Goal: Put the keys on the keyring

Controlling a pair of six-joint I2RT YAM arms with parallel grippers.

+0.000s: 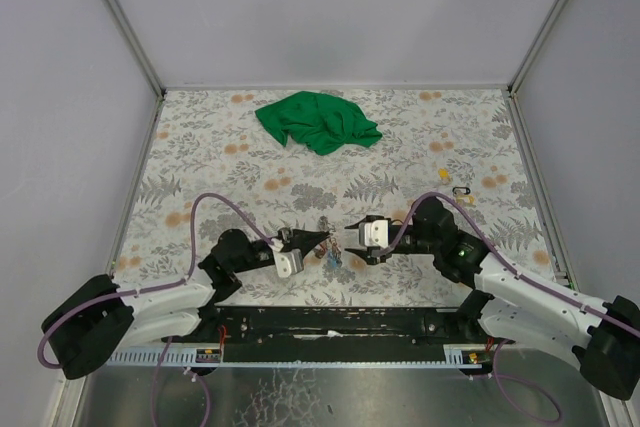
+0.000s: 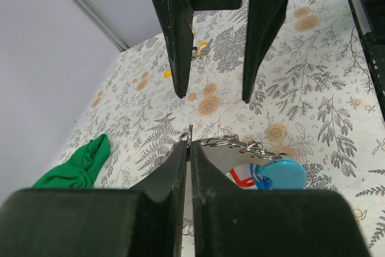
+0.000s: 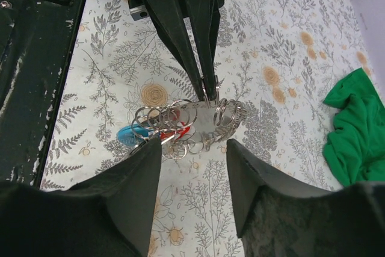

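The thin grey chain-like metal keyring (image 3: 228, 112), bunched with the small red- and blue-tagged metal keys (image 3: 132, 135) between both arms, looks light, stiff and slippery; the left gripper (image 3: 207, 92) is pinched on its edge, the right gripper (image 3: 194, 145) gapes empty, and a key's flat tag seems the surest hold.

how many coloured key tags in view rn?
2. Light blue tag and red tag, side by side at the keyring. Others may be hidden under the rings.

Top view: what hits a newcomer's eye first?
The green cloth, bunched at the far middle of the floral table, stands out most. Near centre, the left gripper pinches the keyring beside a blue-tagged key, facing the open right gripper.
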